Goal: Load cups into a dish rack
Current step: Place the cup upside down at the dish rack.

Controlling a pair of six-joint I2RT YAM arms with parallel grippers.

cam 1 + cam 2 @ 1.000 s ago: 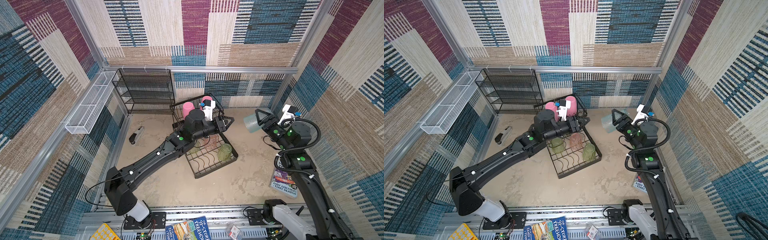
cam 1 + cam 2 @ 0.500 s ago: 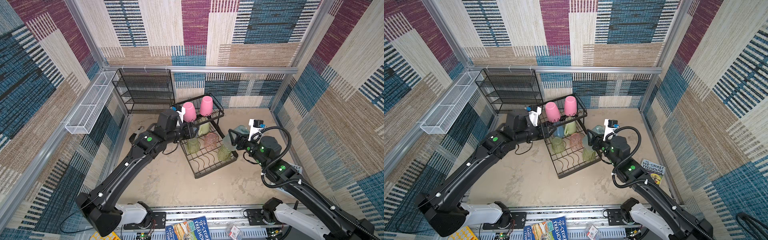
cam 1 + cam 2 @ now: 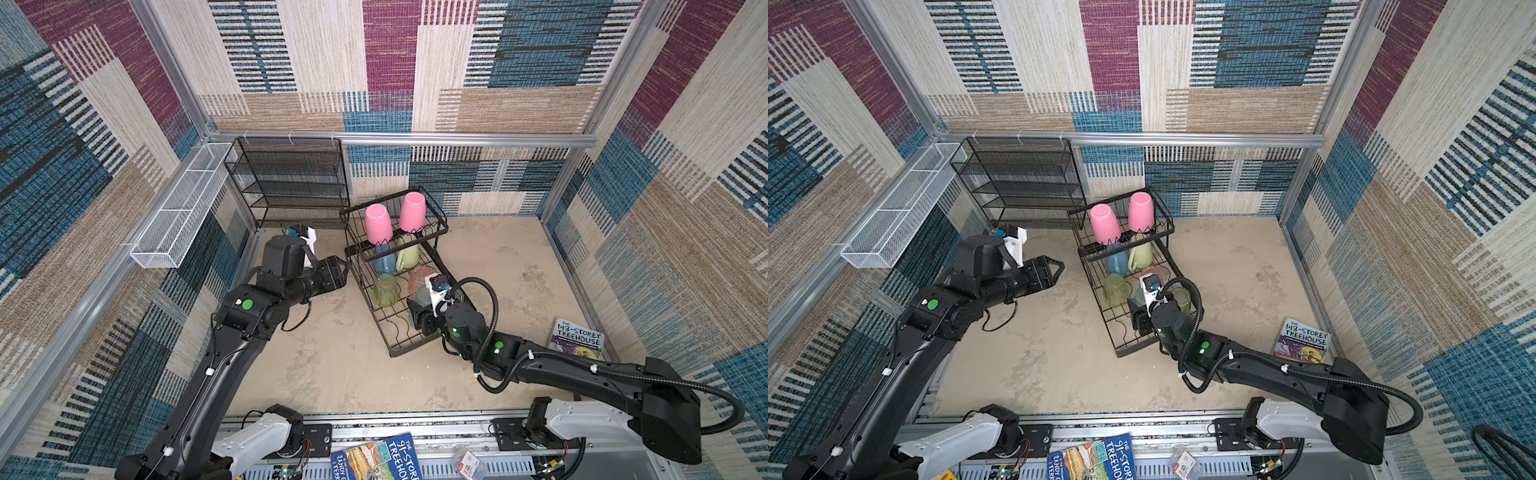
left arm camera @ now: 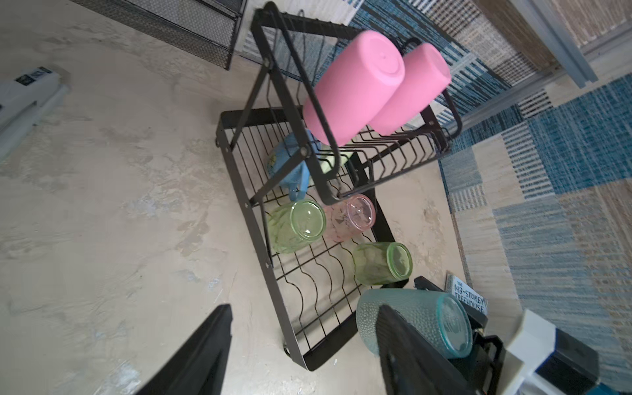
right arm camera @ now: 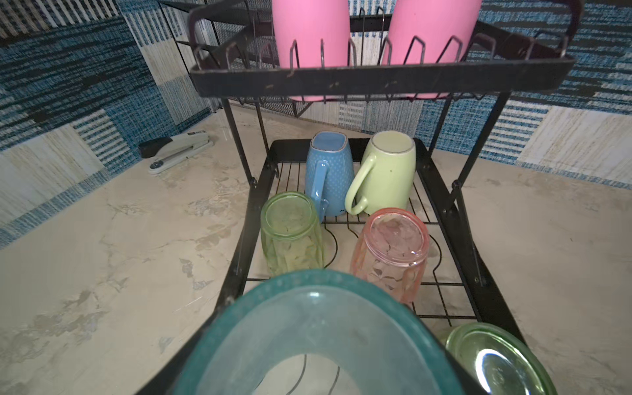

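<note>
The right tool (image 3: 417, 311) pinches a teal cup (image 4: 410, 318) over the near end of the dish rack (image 3: 395, 353), beside a green cup (image 4: 381, 263), while the left tool (image 3: 1054, 266) hangs spread and empty above the left side of the bench (image 3: 332, 374).

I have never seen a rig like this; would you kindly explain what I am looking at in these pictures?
These are two robot arms working over a table. Two pictures look down from two overhead cameras; the other two come from cameras on the arms' wrists. The black wire dish rack stands in the middle. Two pink tumblers sit upside down in its upper basket. Below are a blue mug, a pale-green mug, two clear-green tumblers and a clear-pink tumbler. The right end effector grips a teal tumbler over the lower tray. The left end effector is open and empty, beside the rack. A stapler and a book are also on the table.
</note>
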